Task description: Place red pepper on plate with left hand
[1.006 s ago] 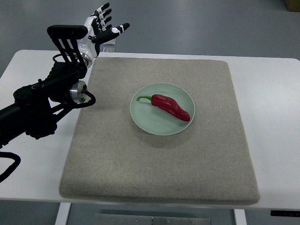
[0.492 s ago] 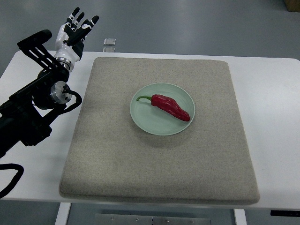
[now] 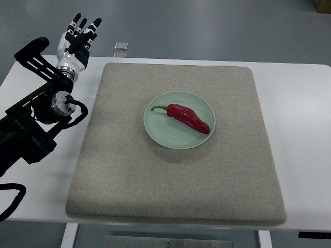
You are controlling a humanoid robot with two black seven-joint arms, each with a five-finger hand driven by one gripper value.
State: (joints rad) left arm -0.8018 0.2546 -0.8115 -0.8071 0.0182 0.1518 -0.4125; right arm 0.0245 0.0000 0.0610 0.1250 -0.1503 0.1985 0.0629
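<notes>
A red pepper [image 3: 189,118] with a green stem lies across the pale green plate [image 3: 160,132] near the middle of the beige mat. My left hand [image 3: 77,37] is far from it, raised over the table's back left corner, white with black fingertips. Its fingers are stretched out and hold nothing. The black left arm runs down to the picture's left edge. No right arm shows.
The beige mat [image 3: 176,181] covers most of the white table [image 3: 305,129]. A small clear object [image 3: 120,46] sits at the table's back edge, just right of the hand. Grey floor lies beyond the table.
The left hand has drawn back leftward, away from the mat's back corner, and the arm has swung toward the left edge. Pepper and plate have not moved.
</notes>
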